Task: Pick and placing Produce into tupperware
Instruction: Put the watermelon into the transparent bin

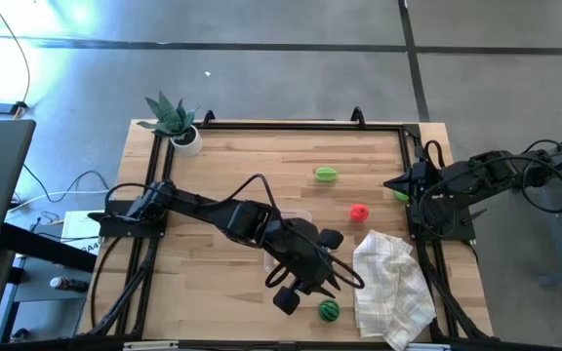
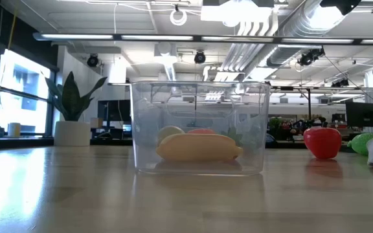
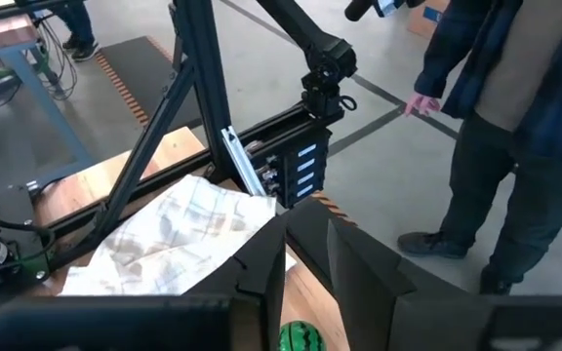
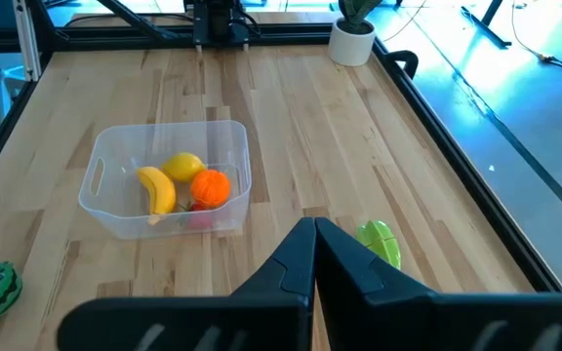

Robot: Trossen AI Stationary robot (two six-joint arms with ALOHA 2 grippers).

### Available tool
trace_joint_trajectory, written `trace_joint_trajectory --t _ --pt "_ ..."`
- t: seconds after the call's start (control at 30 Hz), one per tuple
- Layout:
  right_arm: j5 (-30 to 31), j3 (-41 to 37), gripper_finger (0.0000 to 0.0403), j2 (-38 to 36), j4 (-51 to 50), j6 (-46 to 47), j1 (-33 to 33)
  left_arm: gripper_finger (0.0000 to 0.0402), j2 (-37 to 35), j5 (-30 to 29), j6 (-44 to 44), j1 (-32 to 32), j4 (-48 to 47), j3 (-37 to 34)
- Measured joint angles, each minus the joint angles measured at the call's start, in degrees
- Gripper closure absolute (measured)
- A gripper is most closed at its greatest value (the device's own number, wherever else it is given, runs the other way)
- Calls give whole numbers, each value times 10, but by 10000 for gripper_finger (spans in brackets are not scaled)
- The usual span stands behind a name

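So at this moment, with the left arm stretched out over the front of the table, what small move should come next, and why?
Probably lower the left pincer onto the watermelon. Its fingers stand apart and hold nothing, and in the left wrist view the striped fruit lies just beneath them, beside the checked cloth. The tupperware already holds a banana, lemon and orange. The right pincer waits, shut, at the table's right edge.

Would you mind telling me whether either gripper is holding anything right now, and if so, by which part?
Nothing is held. The left gripper is open and empty above the watermelon; the right gripper is shut on nothing at the table's right edge.
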Motion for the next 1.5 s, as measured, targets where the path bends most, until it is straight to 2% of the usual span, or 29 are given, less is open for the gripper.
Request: trace_joint_trajectory --t 0.27,0.57,0.83,1.03,1.17,1.33,1.5 --pt "0 0 403 0 0 0 0 298 0 -43 -14 0 -2 0" --pt "0 0 403 0 0 0 0 242 0 -48 -10 17 -11 0" --pt "0 0 403 0 0 0 0 213 0 -99 -3 53 -118 0" --pt "0 0 403 0 0 0 0 180 1 -99 42 101 -196 -10" --pt "0 0 403 0 0 0 0 166 2 -99 135 145 -205 -11" --pt "0 0 403 0 0 0 0 165 2 -98 194 208 -207 -11" --pt "0 0 403 0 0 0 0 177 2 -96 185 278 -218 -11"
